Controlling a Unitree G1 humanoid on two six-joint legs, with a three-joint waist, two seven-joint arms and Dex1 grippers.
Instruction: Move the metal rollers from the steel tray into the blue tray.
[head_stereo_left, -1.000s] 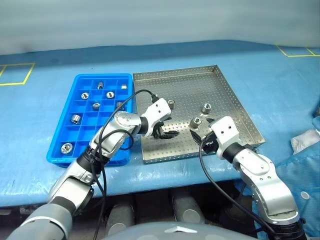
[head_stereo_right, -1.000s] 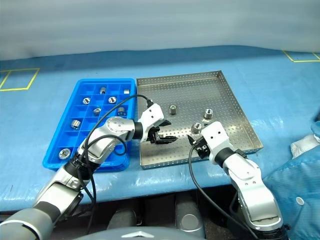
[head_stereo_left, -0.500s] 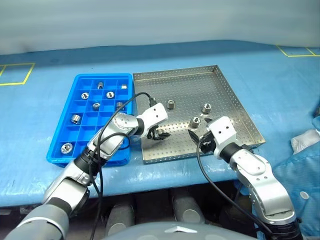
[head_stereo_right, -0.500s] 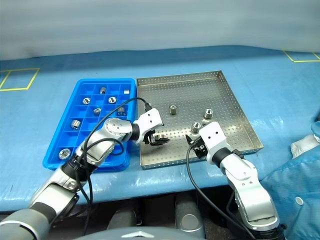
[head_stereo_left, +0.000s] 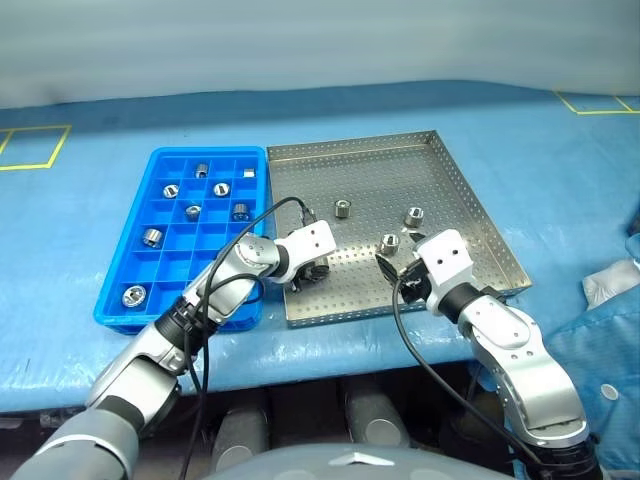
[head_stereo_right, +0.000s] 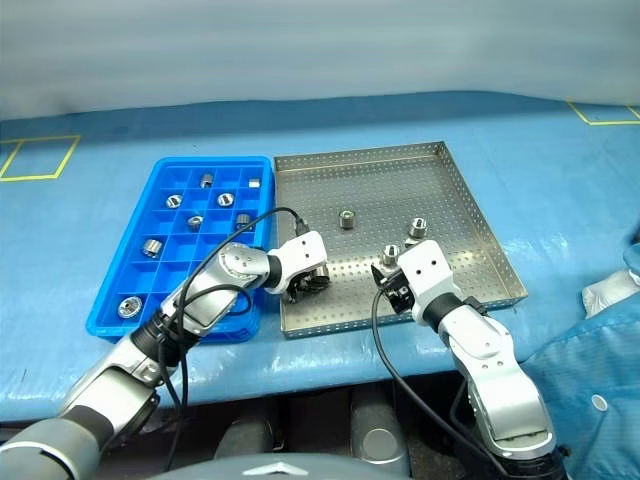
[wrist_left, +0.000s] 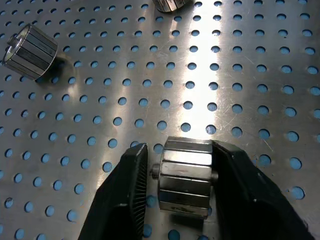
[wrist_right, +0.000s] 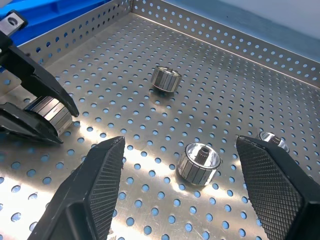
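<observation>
two arms reach over the steel tray (head_stereo_left: 470, 215), and we see them posed quite differently. our left arm stretches low from the near left, crossing the near corner of the blue tray (head_stereo_left: 120, 270), its wrist bent down toward the tray floor. the left tool (wrist_left: 176, 172) has its two black fingers (wrist_left: 122, 200) clenched on either side of one roller (wrist_left: 186, 175), which lies on its side on the dotted floor near the tray's left edge; the roller sits between the pads, touching the floor. our right arm comes in from the near right with the elbow bent, the right tool (wrist_right: 182, 192) hovering above the floor, pointing forward and a little left. its fingers (wrist_right: 92, 187) stand wide apart, released, holding nothing.

three other rollers rest loose in the steel tray: one (head_stereo_left: 342, 210) toward the middle, one (head_stereo_left: 413, 214) farther right, one (head_stereo_left: 391, 241) just ahead of the right tool. several more rollers (head_stereo_left: 152, 237) sit in compartments of the blue tray, which lies just beside the steel tray on the blue surface (head_stereo_left: 80, 190).
</observation>
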